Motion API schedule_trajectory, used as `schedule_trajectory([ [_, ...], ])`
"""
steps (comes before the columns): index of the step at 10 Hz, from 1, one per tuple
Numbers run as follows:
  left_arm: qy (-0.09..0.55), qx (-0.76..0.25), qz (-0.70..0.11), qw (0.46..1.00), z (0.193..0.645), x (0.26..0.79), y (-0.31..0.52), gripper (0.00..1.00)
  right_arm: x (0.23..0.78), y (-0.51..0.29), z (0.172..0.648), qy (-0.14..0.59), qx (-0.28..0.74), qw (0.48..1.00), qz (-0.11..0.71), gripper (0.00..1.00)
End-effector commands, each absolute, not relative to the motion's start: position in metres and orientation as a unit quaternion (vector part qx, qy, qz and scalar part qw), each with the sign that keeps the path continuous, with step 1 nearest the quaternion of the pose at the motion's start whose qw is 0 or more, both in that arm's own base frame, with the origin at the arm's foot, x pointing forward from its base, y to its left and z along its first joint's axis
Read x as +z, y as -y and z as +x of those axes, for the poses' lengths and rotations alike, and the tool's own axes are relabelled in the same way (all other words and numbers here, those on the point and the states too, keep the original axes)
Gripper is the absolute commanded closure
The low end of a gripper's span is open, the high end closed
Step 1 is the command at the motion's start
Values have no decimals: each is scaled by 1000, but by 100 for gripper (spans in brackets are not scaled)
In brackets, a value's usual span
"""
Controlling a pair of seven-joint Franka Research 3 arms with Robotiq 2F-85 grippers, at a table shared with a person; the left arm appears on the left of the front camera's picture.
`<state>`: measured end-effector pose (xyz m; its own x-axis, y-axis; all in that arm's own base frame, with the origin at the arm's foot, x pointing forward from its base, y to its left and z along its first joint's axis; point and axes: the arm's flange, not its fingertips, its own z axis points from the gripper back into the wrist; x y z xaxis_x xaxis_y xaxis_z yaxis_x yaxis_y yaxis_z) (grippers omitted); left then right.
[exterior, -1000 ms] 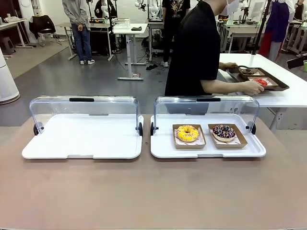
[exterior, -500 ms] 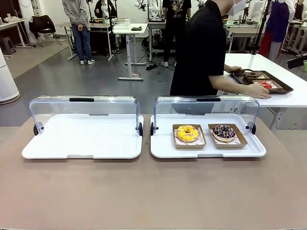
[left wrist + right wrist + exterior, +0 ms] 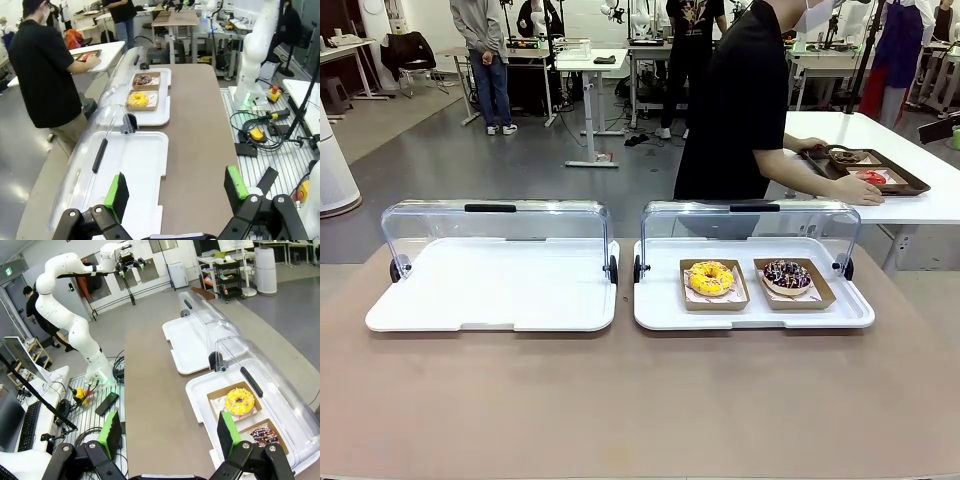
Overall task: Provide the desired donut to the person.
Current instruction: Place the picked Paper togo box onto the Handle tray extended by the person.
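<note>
Donuts: yellow donut (image 3: 239, 401) at 1 o'clock off right gripper (image 3: 167, 435), chocolate donut (image 3: 264, 436) at 3; right arm nearer; both grippers spread, left gripper (image 3: 176, 191) too

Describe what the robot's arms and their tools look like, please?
Each arm is glossy white with rounded, tube-like segments; the left arm shows this best. Its base glows green, with black cables trailing beside it. The left tool and right tool are black, with jointed links and two fingers faced with bright green pads.
</note>
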<state>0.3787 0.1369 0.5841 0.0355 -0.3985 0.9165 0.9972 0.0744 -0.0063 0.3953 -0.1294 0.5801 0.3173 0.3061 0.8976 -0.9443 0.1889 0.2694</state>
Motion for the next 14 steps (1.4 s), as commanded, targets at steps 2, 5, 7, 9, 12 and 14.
schedule_trajectory([
  [2,377,-579,-386,612,385,596,-138,0,582,128,395,367,459,676,445,0],
  [5,367,-587,-387,609,385,597,-143,0,582,128,395,367,459,676,445,0],
  [7,354,-595,-388,609,386,598,-142,0,582,128,395,367,459,676,445,0],
  [9,347,-600,-385,609,389,597,-144,0,582,128,395,367,459,676,445,0],
  [12,366,-588,-389,608,385,595,-137,0,582,128,395,367,459,676,445,0],
  [14,366,-588,-389,608,385,595,-137,0,582,128,395,367,459,676,445,0],
])
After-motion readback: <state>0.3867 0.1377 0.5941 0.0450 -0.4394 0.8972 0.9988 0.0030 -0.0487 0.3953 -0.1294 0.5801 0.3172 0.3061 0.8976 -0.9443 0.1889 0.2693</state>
